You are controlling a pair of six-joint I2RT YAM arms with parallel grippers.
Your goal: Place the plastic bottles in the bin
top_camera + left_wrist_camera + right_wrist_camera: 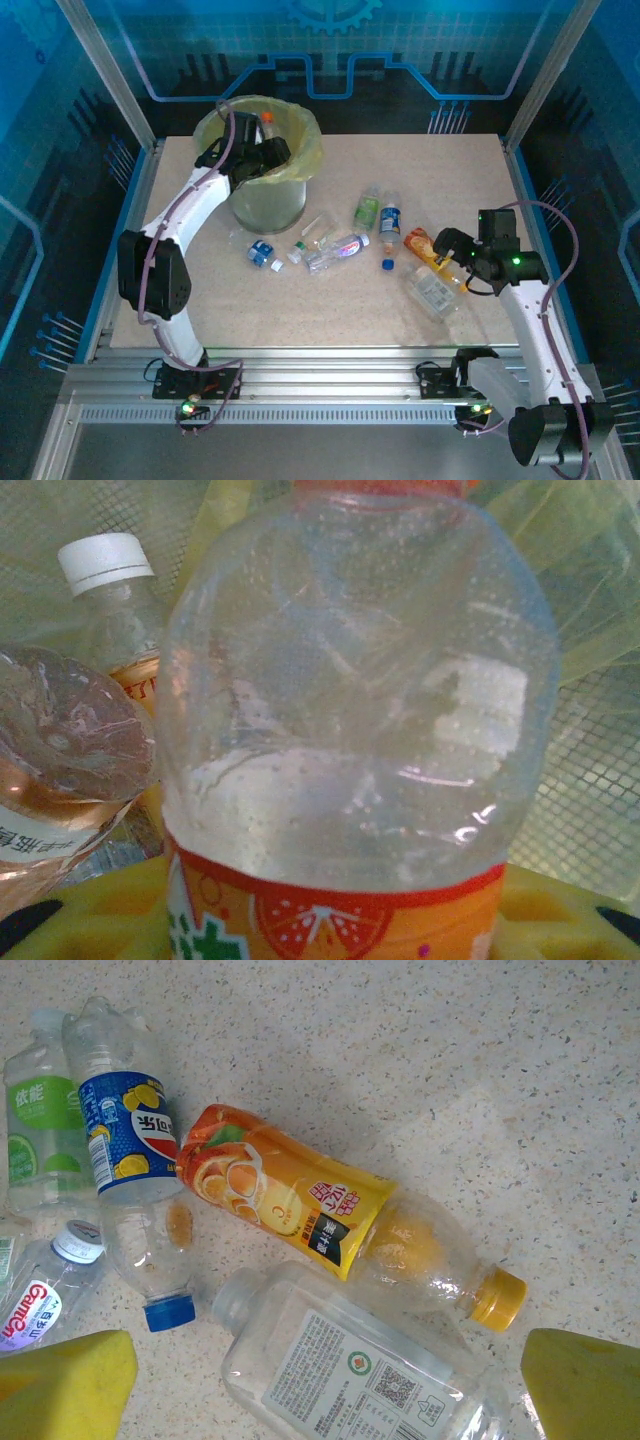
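Left pincer [262, 152] releases orange-label bottle [350, 710] over bin [268, 205]; judged light, crushable, grip mid-body. Right pincer [322, 1390] stands released.

Green-label bottle [40, 1125]: "依能"; blue-label bottle [125, 1130]: Pepsi mark; white-capped bottle [38, 1298] — perhaps "GanTen".

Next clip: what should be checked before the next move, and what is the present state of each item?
1. Left gripper, fingers opening around orange-capped bottle: ok.
2. That bottle is above the bin: ok.
3. Room left in the bin beside white-capped bottle: cannot tell.
4. Right gripper, fingers open: ok.
5. Yellow-capped bottle below it is clear of its neighbours: not ok, blue-label bottle lies against it.
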